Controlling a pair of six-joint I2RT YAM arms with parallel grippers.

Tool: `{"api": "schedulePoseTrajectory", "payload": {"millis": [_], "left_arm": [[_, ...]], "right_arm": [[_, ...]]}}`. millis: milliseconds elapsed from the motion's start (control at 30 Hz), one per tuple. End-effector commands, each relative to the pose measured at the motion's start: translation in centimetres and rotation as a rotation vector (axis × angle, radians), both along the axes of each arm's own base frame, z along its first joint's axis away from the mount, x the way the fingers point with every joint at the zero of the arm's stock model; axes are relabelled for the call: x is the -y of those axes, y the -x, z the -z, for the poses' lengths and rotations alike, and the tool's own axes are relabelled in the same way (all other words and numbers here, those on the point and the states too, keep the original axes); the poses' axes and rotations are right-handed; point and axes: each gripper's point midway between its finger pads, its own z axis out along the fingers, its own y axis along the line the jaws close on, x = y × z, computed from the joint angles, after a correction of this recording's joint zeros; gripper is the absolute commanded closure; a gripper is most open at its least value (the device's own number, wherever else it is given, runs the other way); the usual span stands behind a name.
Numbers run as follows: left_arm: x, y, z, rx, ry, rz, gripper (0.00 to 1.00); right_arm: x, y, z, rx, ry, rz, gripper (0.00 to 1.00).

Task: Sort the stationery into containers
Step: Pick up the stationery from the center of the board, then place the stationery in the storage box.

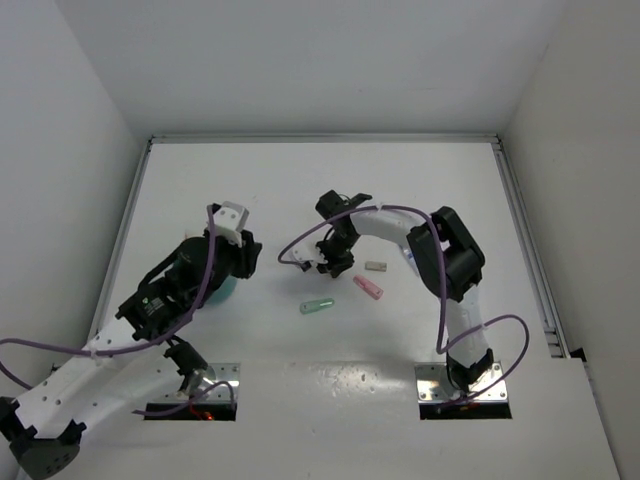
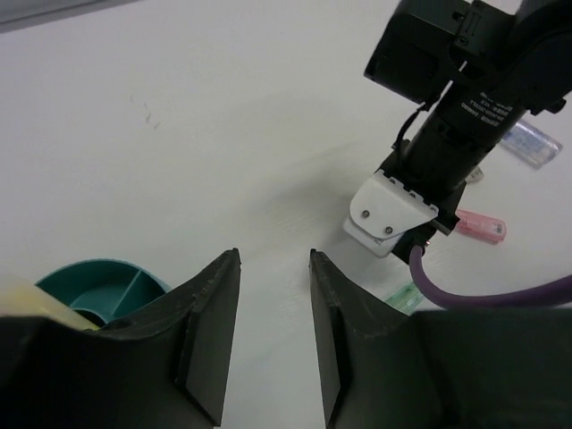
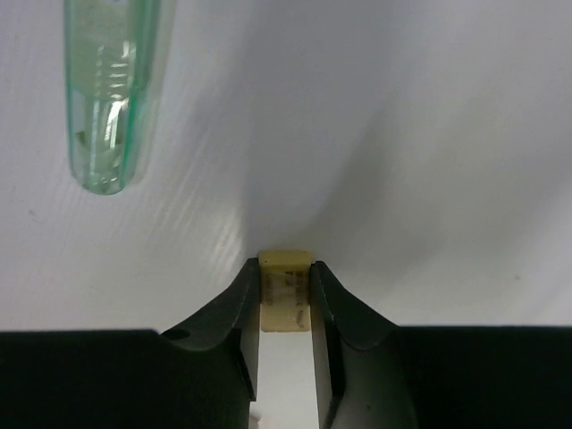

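The flat white table (image 1: 330, 190) carries a short pink plastic marker (image 1: 368, 288). Just left of the marker, slightly nearer the arm bases, lies a translucent green marker (image 1: 317, 305). Just beyond it sits a small tan block eraser (image 1: 376, 267). Well left of it stands a round teal plastic cup (image 1: 225, 290), partly hidden.

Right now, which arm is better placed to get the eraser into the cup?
Right. Its hand is shut on the eraser, so it only needs to carry it over. The left hand is open and empty near the cup.
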Motion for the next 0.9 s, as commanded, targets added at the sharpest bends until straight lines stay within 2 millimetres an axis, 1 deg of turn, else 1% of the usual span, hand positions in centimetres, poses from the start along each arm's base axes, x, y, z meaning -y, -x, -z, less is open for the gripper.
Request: {"api": "schedulePoseTrajectory", "payload": {"millis": [0,33,67,100,133,167,200,233,267,300,333,367,400,467,500,533,567,600,633,667,700,733,767,800,833,867], "left_arm": [[-1.7,-0.5,-2.8,0.083,0.083,-0.068,0.58],[-2.8,-0.8,-3.5,0.106,0.107,-0.118,0.61],[-3.5,-0.8,-3.6,0.122,0.116,-0.144,0.64],[-4.5,-1.0,-4.1,0.144,0.146,-0.2,0.66],[-6.2,-0.7,-5.2,0.185,0.172,-0.254,0.71],[-7.1,-0.6,-5.5,0.205,0.199,-0.296,0.73],[-8.1,-0.5,-6.4,0.235,0.241,-0.337,0.75],[-9.1,-0.3,-6.5,0.254,0.249,-0.379,0.75],[-10.0,0.1,-6.8,0.279,0.265,-0.405,0.75],[-10.6,0.3,-7.3,0.3,0.289,-0.427,0.75],[-10.9,0.4,-7.4,0.311,0.296,-0.438,0.75],[-11.4,0.3,-7.4,0.315,0.293,-0.46,0.75],[-11.9,0.5,-7.6,0.324,0.309,-0.476,0.75],[-12.7,0.4,-7.6,0.331,0.303,-0.506,0.75],[-13.0,0.5,-7.8,0.34,0.307,-0.513,0.75],[-13.1,0.5,-7.8,0.341,0.305,-0.517,0.75],[-13.0,0.5,-8.2,0.349,0.321,-0.504,0.75],[-13.4,0.4,-8.2,0.353,0.317,-0.52,0.75],[-13.6,0.4,-8.3,0.365,0.322,-0.524,0.75],[-13.8,0.4,-8.3,0.368,0.319,-0.526,0.75],[-13.9,0.4,-8.3,0.368,0.318,-0.528,0.75],[-13.9,0.4,-8.3,0.369,0.317,-0.525,0.75],[-14.2,0.4,-8.3,0.371,0.315,-0.536,0.75],[-14.2,0.4,-8.3,0.371,0.315,-0.537,0.75],[-14.2,0.6,-8.5,0.38,0.321,-0.536,0.75],[-14.2,0.6,-8.5,0.38,0.321,-0.536,0.75]], "right_arm": [[-2.9,-2.6,-2.6,0.056,-0.06,0.063,0.93],[-4.6,-2.7,-4.0,0.036,-0.078,0.156,0.96],[-5.7,-3.8,-5.8,0.045,-0.11,0.213,0.98],[-8.6,-5.8,-8.8,0.084,-0.188,0.265,1.0],[-10.1,-6.0,-10.2,0.038,-0.212,0.369,1.0],[-12.3,-7.9,-13.8,0.067,-0.306,0.408,1.0],[-13.7,-8.1,-14.1,0.04,-0.332,0.438,1.0],[-14.8,-8.1,-15.0,0.008,-0.36,0.494,1.0],[-16.2,-9.3,-17.2,0.029,-0.432,0.514,1.0],[-17.3,-9.2,-17.9,0.018,-0.46,0.528,1.0],[-18.4,-9.1,-17.2,-0.016,-0.46,0.555,1.0],[-19.4,-10.1,-19.2,-0.003,-0.517,0.567,1.0],[-20.5,-9.8,-19.4,-0.026,-0.532,0.567,1.0],[-22.2,-9.0,-19.5,-0.139,-0.574,0.557,1.0],[-23.3,-9.1,-20.3,-0.161,-0.641,0.539,1.0],[-23.6,-7.7,-18.7,-0.25,-0.638,0.519,1.0],[-23.9,-7.2,-18.8,-0.309,-0.664,0.541,1.0],[-25.0,-7.4,-21.8,-0.283,-0.801,0.474,1.0],[-25.1,-7.2,-20.5,-0.303,-0.809,0.475,1.0],[-25.5,-7.5,-21.8,-0.306,-0.848,0.475,1.0],[-26.4,-7.1,-21.3,-0.328,-0.844,0.467,1.0],[-27.2,-7.9,-20.6,-0.334,-0.857,0.47,1.0],[-27.5,-8.0,-20.0,-0.37,-0.857,0.495,1.0],[-28.1,-8.4,-20.9,-0.357,-0.913,0.478,1.0],[-28.3,-8.5,-20.3,-0.381,-0.917,0.493,1.0],[-28.5,-8.6,-21.0,-0.38,-0.944,0.486,1.0]]}}
